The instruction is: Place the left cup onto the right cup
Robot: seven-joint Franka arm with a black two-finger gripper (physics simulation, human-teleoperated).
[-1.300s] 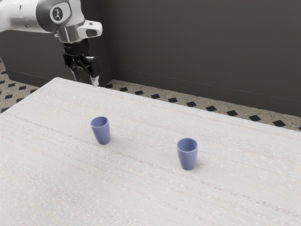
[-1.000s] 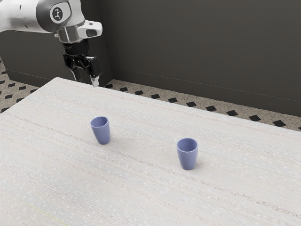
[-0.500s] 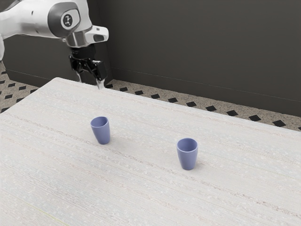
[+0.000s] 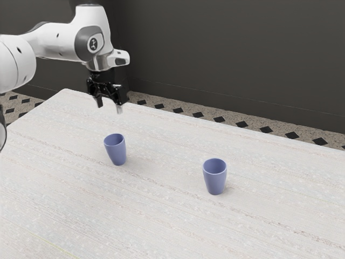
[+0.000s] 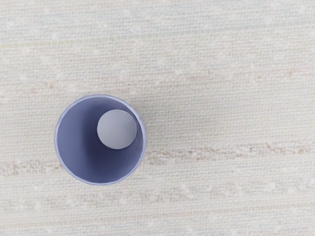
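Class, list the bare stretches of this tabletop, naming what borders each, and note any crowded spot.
Bare table lies between the left cup and the right cup, along the near edge before both, and past the right cup toward the exterior view's right. Nowhere is crowded; the open gripper hangs above the left cup.

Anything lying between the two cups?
No. In the exterior view, only bare table lies between the cup at its left and the cup at its right.
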